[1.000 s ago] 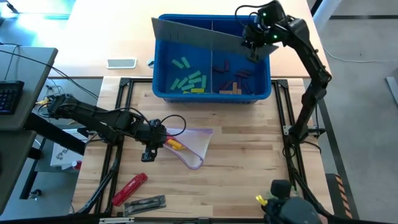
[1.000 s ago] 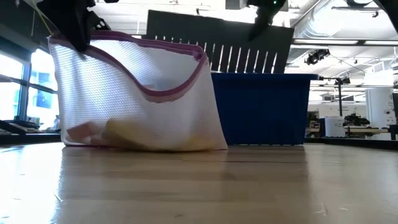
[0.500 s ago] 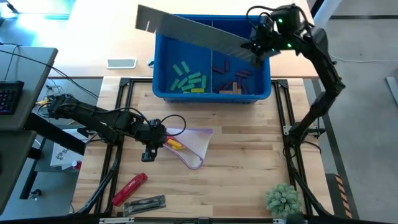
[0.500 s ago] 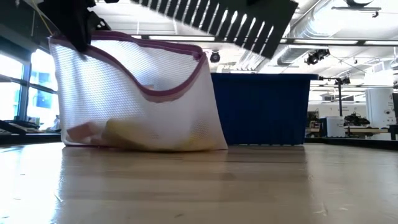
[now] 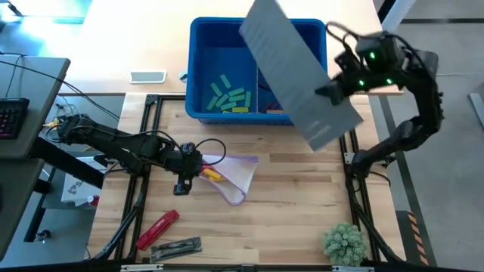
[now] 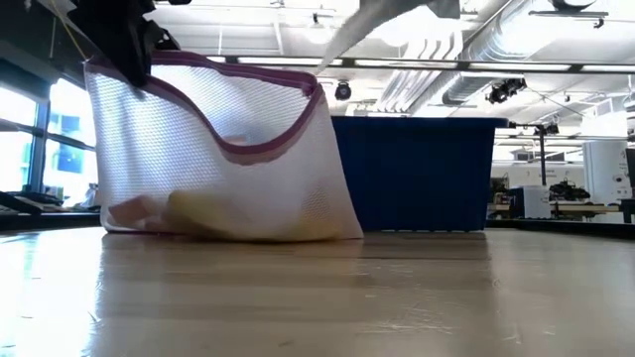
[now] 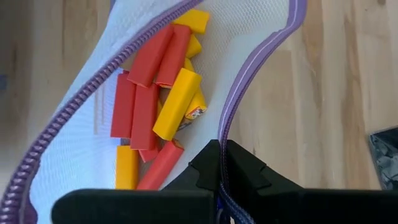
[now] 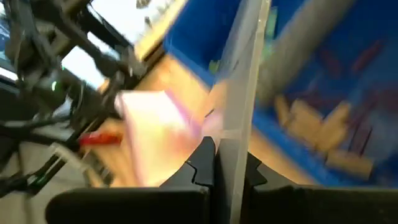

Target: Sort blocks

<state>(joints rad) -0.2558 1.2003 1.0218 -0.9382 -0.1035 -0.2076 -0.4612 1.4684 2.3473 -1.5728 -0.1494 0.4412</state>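
Right claw (image 5: 324,92), pinched on a grey panel (image 5: 299,72), holds it over the blue bin (image 5: 198,68), upper centre. Left claw (image 5: 184,180), left centre, clamps the mesh bag (image 5: 236,175) rim. Blocks (image 5: 229,97) lie in the bin; more (image 7: 158,102) in the bag. Step: probably clearing the panel. Next: set it on the bench.

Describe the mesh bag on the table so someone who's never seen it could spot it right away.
Start at the blue bin at the table's far edge, then come nearer to the left gripper. It pinches the white mesh bag; only it has a purple zipper and red and yellow blocks inside.
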